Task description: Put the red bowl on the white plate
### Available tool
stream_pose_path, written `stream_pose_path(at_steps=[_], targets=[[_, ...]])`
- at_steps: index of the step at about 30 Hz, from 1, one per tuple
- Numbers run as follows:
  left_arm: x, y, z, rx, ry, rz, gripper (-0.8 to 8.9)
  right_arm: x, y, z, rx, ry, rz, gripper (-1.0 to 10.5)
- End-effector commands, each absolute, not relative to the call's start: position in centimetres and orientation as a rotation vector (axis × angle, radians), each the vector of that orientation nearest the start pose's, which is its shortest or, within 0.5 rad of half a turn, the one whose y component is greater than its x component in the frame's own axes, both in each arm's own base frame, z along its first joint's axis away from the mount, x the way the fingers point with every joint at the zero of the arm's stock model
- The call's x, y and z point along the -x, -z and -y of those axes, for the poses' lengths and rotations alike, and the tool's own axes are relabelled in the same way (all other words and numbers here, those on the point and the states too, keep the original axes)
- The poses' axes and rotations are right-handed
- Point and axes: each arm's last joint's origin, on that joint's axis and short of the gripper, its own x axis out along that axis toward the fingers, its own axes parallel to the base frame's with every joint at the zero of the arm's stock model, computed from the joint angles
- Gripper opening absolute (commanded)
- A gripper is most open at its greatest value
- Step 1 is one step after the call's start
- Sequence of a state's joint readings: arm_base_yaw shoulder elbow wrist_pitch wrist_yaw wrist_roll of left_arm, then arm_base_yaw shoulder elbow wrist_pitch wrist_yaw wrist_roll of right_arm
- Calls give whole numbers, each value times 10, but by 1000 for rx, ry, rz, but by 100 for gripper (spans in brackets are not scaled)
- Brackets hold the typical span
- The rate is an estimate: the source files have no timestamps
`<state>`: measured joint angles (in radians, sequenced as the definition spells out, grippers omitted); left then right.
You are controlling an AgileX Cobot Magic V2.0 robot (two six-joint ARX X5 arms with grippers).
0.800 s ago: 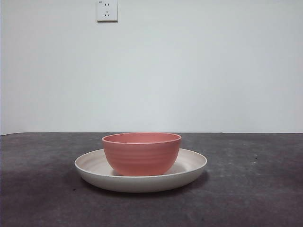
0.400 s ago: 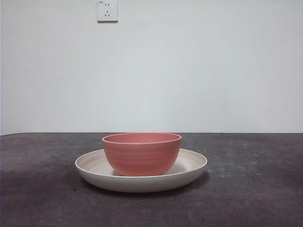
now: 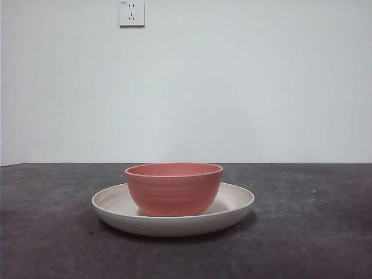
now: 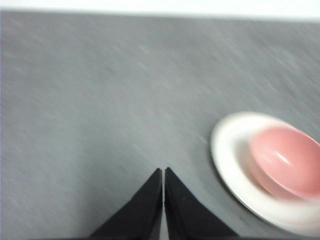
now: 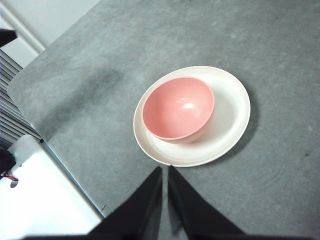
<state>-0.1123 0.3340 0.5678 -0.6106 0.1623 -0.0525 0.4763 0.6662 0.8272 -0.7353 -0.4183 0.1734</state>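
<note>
The red bowl [image 3: 174, 189] stands upright inside the white plate [image 3: 232, 204] at the middle of the dark table, a little off the plate's centre. Seen from the right wrist, the bowl [image 5: 178, 107] rests on the plate [image 5: 230, 117] with nothing touching it. My right gripper [image 5: 164, 172] hangs shut above the table, apart from the plate's rim and holding nothing. My left gripper [image 4: 163, 173] is shut and empty as well, off to one side of the plate [image 4: 231, 165] and bowl [image 4: 287, 157]. Neither arm shows in the front view.
A white wall with a socket [image 3: 131, 13] backs the table. In the right wrist view the table's edge and a white base unit [image 5: 40, 200] lie beside the gripper.
</note>
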Motion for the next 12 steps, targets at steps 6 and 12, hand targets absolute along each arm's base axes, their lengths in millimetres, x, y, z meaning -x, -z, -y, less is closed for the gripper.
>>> stream_pose_path(at_steps=[6,12], targets=[[-89,-205,7,46,171,-212,7,-105,-317,-68,-146,-820,-657,15],[-86,-186,5,47,101,-203,7,-105,-317,-68,-146,-820,-658,15]])
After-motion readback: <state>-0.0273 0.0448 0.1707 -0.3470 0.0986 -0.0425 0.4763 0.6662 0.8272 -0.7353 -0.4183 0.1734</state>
